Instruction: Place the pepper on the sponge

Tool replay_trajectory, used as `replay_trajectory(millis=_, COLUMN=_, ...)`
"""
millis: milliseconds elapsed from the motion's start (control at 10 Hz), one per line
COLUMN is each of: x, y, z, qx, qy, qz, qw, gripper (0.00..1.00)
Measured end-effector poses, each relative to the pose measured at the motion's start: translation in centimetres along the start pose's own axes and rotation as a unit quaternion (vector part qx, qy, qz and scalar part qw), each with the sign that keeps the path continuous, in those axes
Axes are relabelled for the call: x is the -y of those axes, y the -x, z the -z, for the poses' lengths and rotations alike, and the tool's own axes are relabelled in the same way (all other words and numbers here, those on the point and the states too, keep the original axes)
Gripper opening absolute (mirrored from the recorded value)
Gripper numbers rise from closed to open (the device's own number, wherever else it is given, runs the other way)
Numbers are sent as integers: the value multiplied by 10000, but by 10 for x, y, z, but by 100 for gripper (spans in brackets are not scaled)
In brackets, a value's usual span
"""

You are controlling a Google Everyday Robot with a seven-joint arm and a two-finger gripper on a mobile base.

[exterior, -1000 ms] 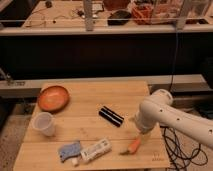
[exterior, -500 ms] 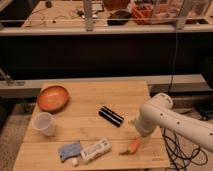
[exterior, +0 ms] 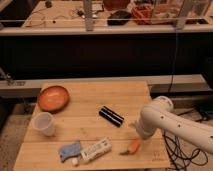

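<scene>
The orange pepper (exterior: 132,146) lies on the wooden table (exterior: 90,97) near the front right edge, its tapered tip pointing left. The blue-grey sponge (exterior: 69,150) lies flat at the front left, well apart from the pepper. My white arm reaches in from the right. Its gripper (exterior: 136,134) hangs just above the pepper's right end, largely hidden by the arm's rounded body. It is open and holds nothing.
A white packet (exterior: 96,150) lies between the sponge and the pepper, touching the sponge's right side. A black bar-shaped object (exterior: 111,116) lies mid-table. An orange bowl (exterior: 53,97) and a clear plastic cup (exterior: 44,123) stand at the left. Cables hang off the right side.
The arm has shifted slightly down toward the pepper. The objects on the table have not moved.
</scene>
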Motion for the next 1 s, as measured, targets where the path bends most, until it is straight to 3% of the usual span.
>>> replay_trajectory(millis=1000, x=-5, y=4, z=-24, qx=79, qy=72, qz=142, qw=9998, gripper=80)
